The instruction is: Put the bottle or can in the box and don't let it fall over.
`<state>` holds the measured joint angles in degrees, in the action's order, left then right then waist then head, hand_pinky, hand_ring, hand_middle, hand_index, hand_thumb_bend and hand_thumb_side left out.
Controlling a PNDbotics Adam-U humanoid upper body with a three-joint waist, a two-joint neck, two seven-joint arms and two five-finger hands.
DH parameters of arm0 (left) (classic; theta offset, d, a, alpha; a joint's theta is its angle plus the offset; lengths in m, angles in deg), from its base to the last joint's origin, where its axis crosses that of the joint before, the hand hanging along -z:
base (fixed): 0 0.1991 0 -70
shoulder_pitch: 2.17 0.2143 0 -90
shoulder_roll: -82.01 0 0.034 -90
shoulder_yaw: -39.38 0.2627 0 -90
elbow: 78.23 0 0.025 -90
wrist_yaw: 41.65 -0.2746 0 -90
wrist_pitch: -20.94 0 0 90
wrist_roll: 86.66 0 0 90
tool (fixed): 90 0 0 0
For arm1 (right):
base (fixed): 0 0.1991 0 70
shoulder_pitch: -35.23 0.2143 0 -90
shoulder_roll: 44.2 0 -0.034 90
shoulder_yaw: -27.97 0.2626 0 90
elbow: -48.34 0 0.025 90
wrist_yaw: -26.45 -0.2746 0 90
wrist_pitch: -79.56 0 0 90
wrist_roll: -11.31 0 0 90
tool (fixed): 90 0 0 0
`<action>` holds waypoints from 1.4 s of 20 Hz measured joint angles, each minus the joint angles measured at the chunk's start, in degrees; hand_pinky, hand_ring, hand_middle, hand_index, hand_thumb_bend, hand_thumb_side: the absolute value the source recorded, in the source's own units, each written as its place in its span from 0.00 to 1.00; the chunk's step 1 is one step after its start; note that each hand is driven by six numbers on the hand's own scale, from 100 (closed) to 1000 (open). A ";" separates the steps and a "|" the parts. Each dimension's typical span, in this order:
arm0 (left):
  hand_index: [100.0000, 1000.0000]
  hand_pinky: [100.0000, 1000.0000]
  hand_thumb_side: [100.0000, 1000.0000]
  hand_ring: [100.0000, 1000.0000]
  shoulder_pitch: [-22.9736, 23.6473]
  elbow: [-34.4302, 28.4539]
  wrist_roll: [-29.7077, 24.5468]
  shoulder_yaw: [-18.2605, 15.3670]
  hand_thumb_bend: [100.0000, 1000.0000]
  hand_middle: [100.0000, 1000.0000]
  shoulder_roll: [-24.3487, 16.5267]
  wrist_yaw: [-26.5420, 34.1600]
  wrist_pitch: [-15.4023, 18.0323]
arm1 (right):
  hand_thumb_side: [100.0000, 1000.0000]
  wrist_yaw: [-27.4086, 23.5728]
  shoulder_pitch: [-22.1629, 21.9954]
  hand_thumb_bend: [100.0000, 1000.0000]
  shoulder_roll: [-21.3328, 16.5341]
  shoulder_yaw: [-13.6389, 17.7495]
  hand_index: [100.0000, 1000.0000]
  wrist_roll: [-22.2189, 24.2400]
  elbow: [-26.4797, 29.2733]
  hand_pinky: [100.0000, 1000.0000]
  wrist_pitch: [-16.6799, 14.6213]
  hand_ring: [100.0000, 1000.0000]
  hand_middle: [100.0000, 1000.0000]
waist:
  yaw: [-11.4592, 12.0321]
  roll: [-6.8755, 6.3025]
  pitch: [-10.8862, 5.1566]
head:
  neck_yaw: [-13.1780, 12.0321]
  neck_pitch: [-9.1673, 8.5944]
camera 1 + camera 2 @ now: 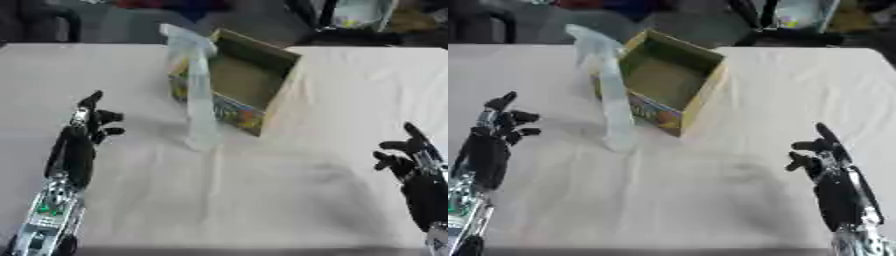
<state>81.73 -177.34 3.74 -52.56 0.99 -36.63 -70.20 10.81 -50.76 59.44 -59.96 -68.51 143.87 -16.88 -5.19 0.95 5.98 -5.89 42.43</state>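
So the clear plastic bottle (199, 95) is standing on the white table (262, 200), right up against the near-left side of the open cardboard box (249, 75), not inside it, and nothing is holding it. The robot's left hand (83, 135) is off to the left, well apart from the bottle, fingers pointing up and loosely spread around nothing. The right hand (829, 165) sits near the lower right corner of the table, same deal, fingers up and relaxed, empty.
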 measured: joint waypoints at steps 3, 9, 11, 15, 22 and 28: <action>0.98 0.65 1.00 0.75 0.00 0.00 -0.05 0.05 0.01 0.49 0.00 0.18 -0.05 | 0.57 0.00 0.00 0.00 0.00 0.00 1.00 0.00 0.00 0.84 0.00 0.40 0.58 | -0.01 0.00 0.00 | -0.01 -0.01; 0.98 0.65 1.00 0.75 0.00 0.00 -0.29 0.38 0.02 0.49 0.00 0.97 -0.19 | 0.56 0.00 0.01 0.00 0.00 0.01 1.00 0.00 0.00 0.84 0.00 0.40 0.58 | -0.09 0.00 0.00 | 0.00 -0.01; 0.98 0.65 1.00 0.75 -0.01 0.00 -0.57 0.78 0.03 0.48 0.00 2.05 -0.28 | 0.56 0.00 0.01 0.00 0.00 0.01 1.00 0.00 0.00 0.84 0.01 0.40 0.58 | -0.15 0.00 0.00 | 0.05 -0.01; 0.98 0.63 1.00 0.74 -0.61 0.28 -1.82 2.79 0.07 0.45 0.32 5.39 -1.17 | 0.56 0.00 0.02 0.00 0.00 0.01 1.00 0.04 0.00 0.84 0.04 0.40 0.58 | -0.38 0.00 0.00 | 0.26 -0.02; 0.98 0.55 1.00 0.51 -2.27 2.86 -3.59 8.07 0.28 0.31 2.91 12.47 -4.09 | 0.57 0.00 0.05 0.00 0.00 -0.02 1.00 0.14 0.00 0.84 0.15 0.40 0.58 | -1.05 0.01 -0.04 | 0.31 -0.20; 0.99 0.49 0.82 0.08 -5.84 5.52 -4.81 11.35 0.46 0.18 6.36 18.20 -4.59 | 0.56 0.00 0.05 0.00 0.01 -0.28 1.00 0.22 -0.01 0.84 0.22 0.40 0.58 | -1.27 0.00 -0.47 | 0.49 -0.23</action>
<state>75.89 -171.82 -1.07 -41.21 7.36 -18.43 -74.79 10.81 -50.70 59.45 -60.25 -68.29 143.87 -16.66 -6.46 0.96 5.51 -5.41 42.20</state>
